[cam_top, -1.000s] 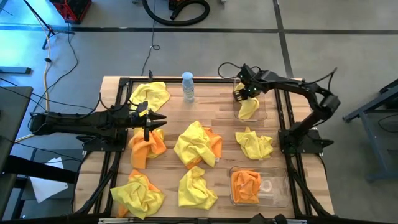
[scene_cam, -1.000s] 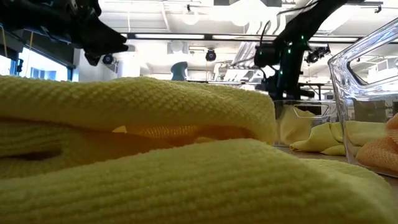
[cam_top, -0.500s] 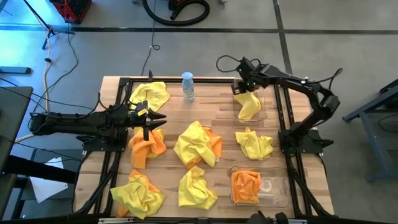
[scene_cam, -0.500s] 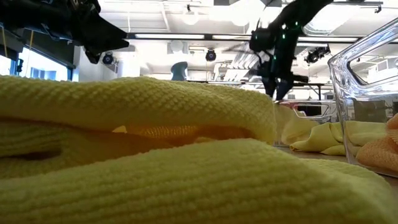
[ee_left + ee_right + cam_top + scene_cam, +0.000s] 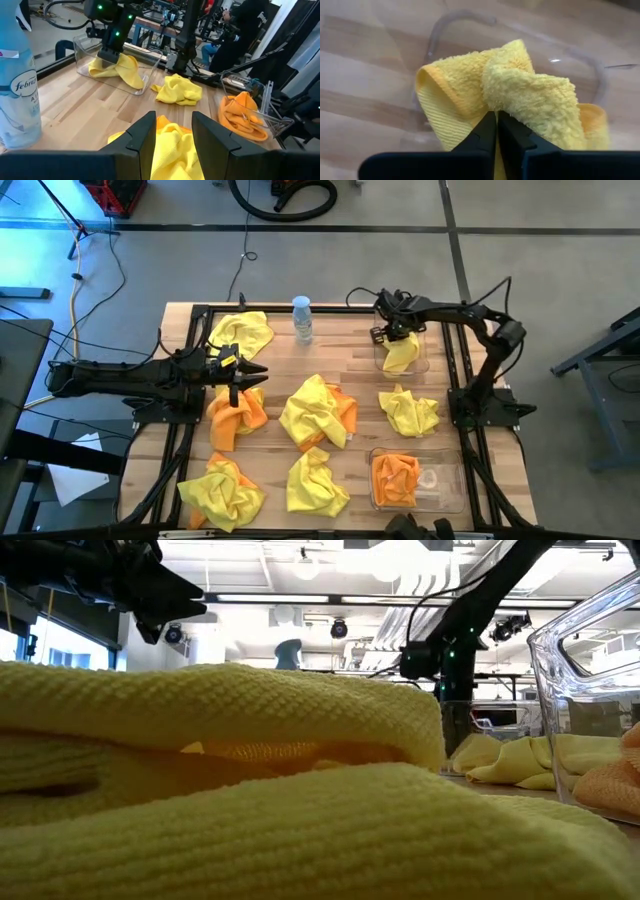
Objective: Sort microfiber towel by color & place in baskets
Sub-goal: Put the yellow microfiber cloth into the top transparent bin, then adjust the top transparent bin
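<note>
My right gripper point(image 5: 386, 335) points down into the far right basket point(image 5: 425, 362), shut, with its tips at a bunched yellow towel point(image 5: 401, 356) lying inside. The near right basket point(image 5: 447, 482) holds an orange towel point(image 5: 394, 478). Loose yellow towels lie on the table at the right point(image 5: 408, 412), the far left point(image 5: 240, 332) and the near edge point(image 5: 316, 483). A yellow one lies over an orange one at the centre point(image 5: 314, 412). My left gripper point(image 5: 258, 374) hovers open and level above an orange and yellow heap point(image 5: 235, 416) at the left. My right gripper's shut fingertips point(image 5: 490, 125) meet the yellow towel at a raised fold on its top point(image 5: 520, 85). They come from above, pointing steeply down. The towel rests bunched on the basket's floor, one corner draped toward the rim.
A light blue Febreze bottle point(image 5: 302, 320) stands at the far edge between the arms. Black frame rails point(image 5: 455, 370) run along the table's left and right sides. Another yellow and orange heap point(image 5: 220, 492) lies at the near left corner. In the low view a yellow towel point(image 5: 220, 740) fills the foreground.
My right gripper rose a little toward the far edge, then came down into the far right basket onto the yellow towel. The towel stays in the basket. My left arm has kept still.
</note>
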### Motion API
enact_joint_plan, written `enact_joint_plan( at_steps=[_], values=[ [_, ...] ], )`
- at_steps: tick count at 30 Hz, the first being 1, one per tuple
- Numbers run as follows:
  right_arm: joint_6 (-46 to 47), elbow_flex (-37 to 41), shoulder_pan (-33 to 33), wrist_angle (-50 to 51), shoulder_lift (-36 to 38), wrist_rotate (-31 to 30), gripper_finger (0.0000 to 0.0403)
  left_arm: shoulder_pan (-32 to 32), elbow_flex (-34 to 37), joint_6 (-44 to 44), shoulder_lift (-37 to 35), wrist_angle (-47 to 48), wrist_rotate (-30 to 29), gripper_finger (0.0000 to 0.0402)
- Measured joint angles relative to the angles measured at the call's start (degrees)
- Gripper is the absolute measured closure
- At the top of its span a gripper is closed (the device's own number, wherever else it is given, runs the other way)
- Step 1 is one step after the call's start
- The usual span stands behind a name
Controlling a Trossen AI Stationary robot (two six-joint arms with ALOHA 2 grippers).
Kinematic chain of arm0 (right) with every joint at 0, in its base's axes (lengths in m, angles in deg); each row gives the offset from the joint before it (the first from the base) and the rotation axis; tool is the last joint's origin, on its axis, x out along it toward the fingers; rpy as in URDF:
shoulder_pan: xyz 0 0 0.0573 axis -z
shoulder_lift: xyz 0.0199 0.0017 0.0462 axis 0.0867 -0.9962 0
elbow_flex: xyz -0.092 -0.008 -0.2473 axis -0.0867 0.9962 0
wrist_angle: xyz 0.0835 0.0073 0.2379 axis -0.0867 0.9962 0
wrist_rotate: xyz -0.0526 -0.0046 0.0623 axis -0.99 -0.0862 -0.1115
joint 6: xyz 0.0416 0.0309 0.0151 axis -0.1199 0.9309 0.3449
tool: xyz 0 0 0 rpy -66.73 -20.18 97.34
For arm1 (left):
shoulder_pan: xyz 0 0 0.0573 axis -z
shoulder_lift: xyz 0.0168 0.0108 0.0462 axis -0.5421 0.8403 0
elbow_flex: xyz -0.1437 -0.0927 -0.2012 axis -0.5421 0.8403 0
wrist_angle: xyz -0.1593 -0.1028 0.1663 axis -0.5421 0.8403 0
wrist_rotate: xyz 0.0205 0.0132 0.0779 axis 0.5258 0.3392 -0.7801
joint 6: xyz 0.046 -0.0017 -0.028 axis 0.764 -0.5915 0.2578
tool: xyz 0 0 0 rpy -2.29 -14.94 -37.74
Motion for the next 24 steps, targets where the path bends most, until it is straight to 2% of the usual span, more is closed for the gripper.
enact_joint_plan(
  at_steps=[7,18,24],
  values=[
    [-1.64,-0.35,-0.07,1.3,1.1,0.55,0.0387,0.0,0.0,0.02,0.02,0.0,0.0,0.0287],
    [-2.32,-0.42,-0.55,9.41,14.44,-0.06,0.0387,0.0,0.0,0.04,-1.77,0.08,0.02,0.0287],
    [-1.34,-0.46,-4.1,11.37,18.84,-0.85,0.0387,0.0,0.0,0.04,-1.78,0.04,0.02,0.0287]
  ],
)
